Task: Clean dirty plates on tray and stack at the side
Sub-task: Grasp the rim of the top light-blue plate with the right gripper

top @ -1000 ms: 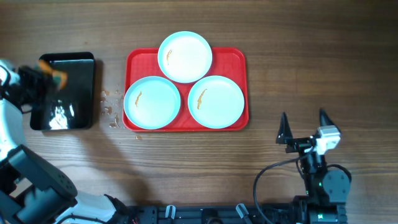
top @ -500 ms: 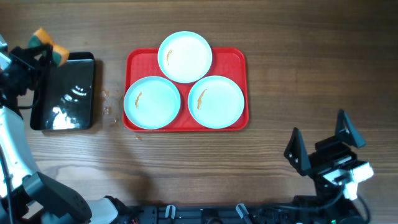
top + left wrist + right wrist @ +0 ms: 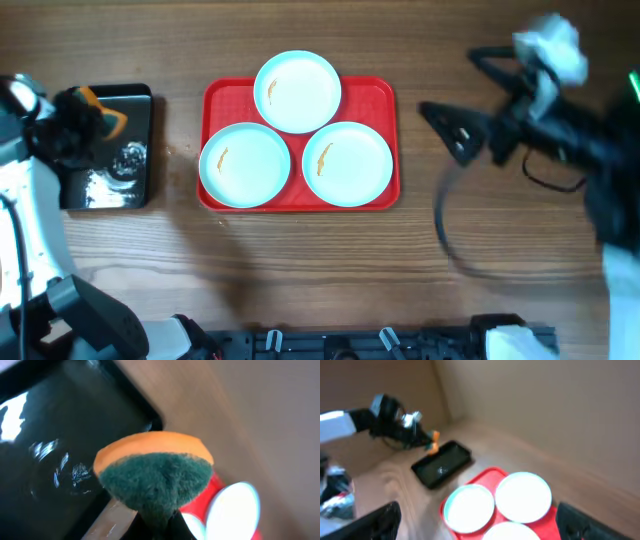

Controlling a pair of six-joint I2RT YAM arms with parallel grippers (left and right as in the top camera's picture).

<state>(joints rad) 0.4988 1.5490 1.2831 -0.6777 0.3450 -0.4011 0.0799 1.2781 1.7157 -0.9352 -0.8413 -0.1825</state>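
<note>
3 plates (image 3: 245, 165): all are set on the tray (image 3: 385, 95), between the 2 claws and well apart from both. An orange-brown smear is seen on each, so none is judged cleaned.
Rear plate (image 3: 297, 92): its far edge is carried past the tray rim, and it lies to the left of the right claw.
Left claw (image 3: 85, 115): clamped tight on a sponge (image 3: 155, 472) with an orange back and a green scrub face. The black bin (image 3: 110, 190) is directly beneath it.
Right claw (image 3: 447, 78): spread to its widest, with nothing held. It is blurred in the overhead view, and the tray lies near its left.
Risk 1: drips may be shed on the tabletop (image 3: 320, 260) if the sponge is carried across wet.
Risk 2: the rear plate may be pushed off the rim if it is scrubbed unsteadied.
Risk 3: a smear may be missed if only the sponge's edge is pressed down.
Writing: no brand, label or lettering can be read.
</note>
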